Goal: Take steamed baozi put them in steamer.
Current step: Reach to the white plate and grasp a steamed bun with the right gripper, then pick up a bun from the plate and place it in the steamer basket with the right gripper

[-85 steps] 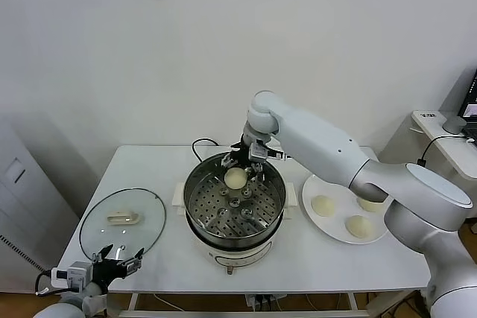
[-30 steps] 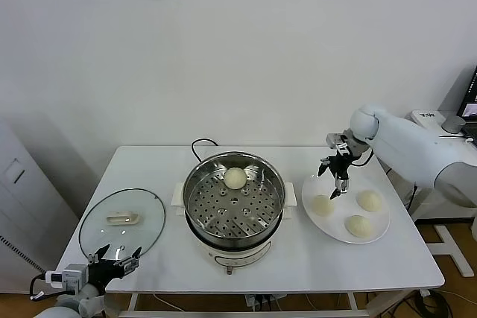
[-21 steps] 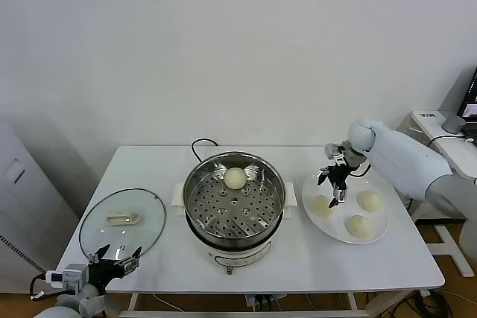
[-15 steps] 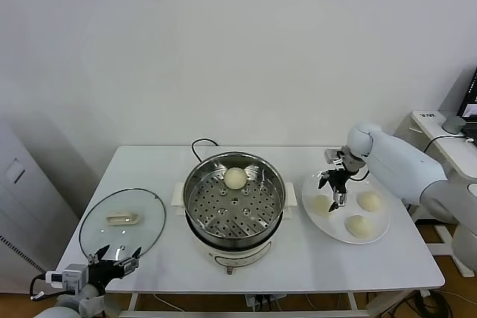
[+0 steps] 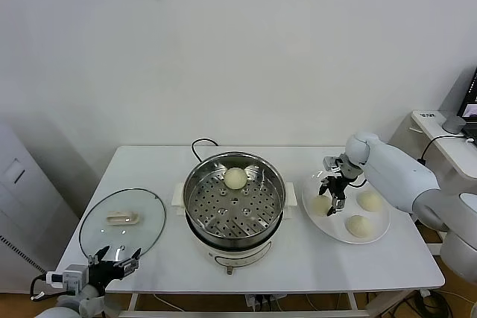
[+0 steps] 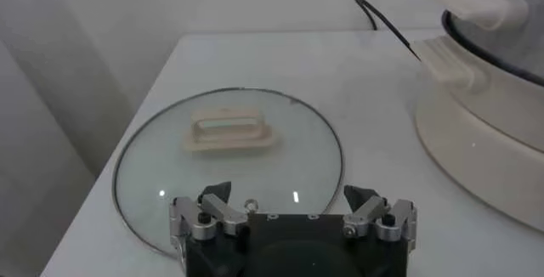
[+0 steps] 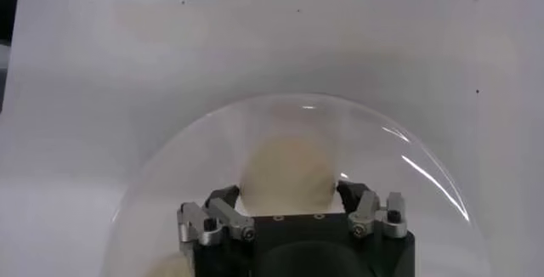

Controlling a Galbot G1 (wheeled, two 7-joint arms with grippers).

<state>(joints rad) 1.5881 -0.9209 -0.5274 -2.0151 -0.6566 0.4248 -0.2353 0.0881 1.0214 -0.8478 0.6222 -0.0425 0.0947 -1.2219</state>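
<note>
The steel steamer (image 5: 195, 202) stands mid-table with one baozi (image 5: 235, 177) on its perforated tray at the back. Three more baozi lie on the white plate (image 5: 345, 237): one to the left (image 5: 320, 205), one at the back right (image 5: 369, 199), one at the front (image 5: 358, 225). My right gripper (image 5: 333, 199) is low over the left baozi, open, with a finger on each side of it. In the right wrist view this baozi (image 7: 286, 164) fills the gap of the right gripper (image 7: 287, 194). My left gripper (image 5: 115, 264) is parked open at the table's front left edge.
The glass lid (image 5: 123, 219) with its white handle lies flat at the front left, just beyond the left gripper (image 6: 289, 206) in the left wrist view, where the lid (image 6: 229, 155) and the steamer's white base (image 6: 484, 134) show. A black cord (image 5: 201, 143) runs behind the steamer.
My right gripper left a baozi in the steamer, swung right to the plate, and has come down around the left baozi. The left arm has not moved.
</note>
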